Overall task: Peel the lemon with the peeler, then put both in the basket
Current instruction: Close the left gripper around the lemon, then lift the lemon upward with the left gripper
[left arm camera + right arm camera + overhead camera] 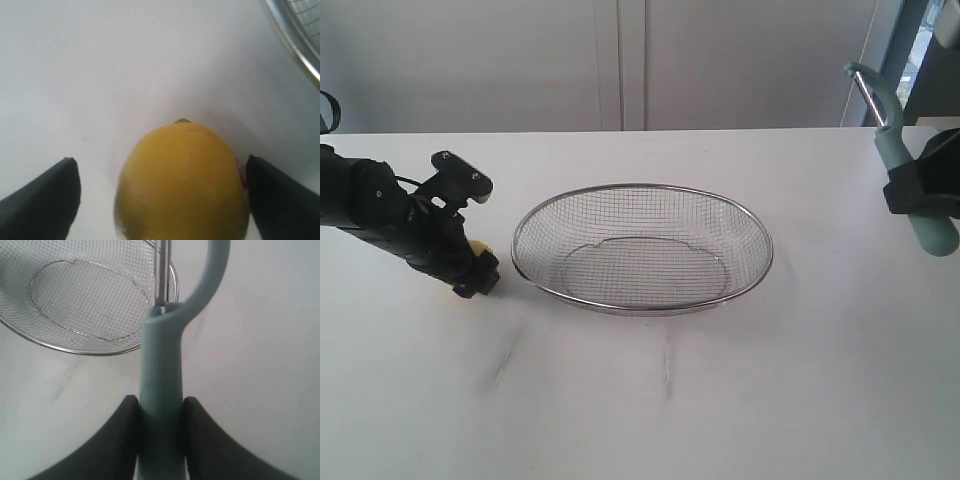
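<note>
The yellow lemon (182,185) rests on the white table between the fingers of my left gripper (160,159), which is open. One finger stands clear of the lemon; the other is close beside its red-and-white sticker (240,172). In the exterior view only a sliver of the lemon (478,247) shows past the left gripper (470,268), just left of the wire-mesh basket (640,186). My right gripper (160,405) is shut on the teal handle of the peeler (160,365). At the far right of the exterior view the right gripper (920,195) holds the peeler (892,140) upright in the air, blade head up.
The basket (75,347) holds nothing and sits mid-table; its rim (295,45) lies a short way beyond the lemon. Bare white table (720,400) stretches in front of the basket. A pale wall and cabinet doors stand behind the table's far edge.
</note>
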`<state>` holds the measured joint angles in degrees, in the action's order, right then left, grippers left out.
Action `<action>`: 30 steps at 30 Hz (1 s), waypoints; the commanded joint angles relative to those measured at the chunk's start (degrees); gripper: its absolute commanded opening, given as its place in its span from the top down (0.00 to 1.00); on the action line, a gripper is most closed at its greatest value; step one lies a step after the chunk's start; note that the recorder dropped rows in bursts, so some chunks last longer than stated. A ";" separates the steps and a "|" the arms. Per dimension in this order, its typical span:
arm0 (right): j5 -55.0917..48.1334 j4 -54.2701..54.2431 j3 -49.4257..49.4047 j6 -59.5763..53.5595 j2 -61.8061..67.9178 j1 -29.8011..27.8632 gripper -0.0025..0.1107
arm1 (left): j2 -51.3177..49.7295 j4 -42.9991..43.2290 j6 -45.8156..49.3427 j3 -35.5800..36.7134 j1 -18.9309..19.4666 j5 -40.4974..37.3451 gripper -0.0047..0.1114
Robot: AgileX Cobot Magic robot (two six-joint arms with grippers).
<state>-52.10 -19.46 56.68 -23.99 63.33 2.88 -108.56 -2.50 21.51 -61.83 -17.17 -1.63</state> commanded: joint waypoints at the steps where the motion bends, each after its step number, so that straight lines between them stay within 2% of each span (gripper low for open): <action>1: 0.82 -0.42 -0.20 0.28 -0.52 0.02 0.98 | -0.10 -0.46 -0.09 -0.20 -0.14 -1.07 0.45; 3: 0.94 -0.42 -0.20 0.28 -0.52 0.02 0.98 | -0.10 -0.46 -0.09 -0.20 -0.14 -2.04 0.56; 7: 0.94 -0.42 -0.20 0.28 -0.52 0.02 0.98 | -0.10 -0.46 -0.09 -0.20 -0.14 -3.03 0.70; 18: 2.12 -0.42 -0.20 0.28 -0.52 0.02 0.98 | 3.83 -0.46 1.35 -1.32 -0.14 -7.92 0.96; 30: 2.12 -0.42 -0.20 0.28 -0.52 0.02 0.98 | 14.16 -0.46 1.45 -1.72 -0.14 -12.76 0.96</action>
<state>-50.73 -19.46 56.68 -23.99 63.33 2.88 -97.27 -2.50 22.92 -63.31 -17.26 -12.32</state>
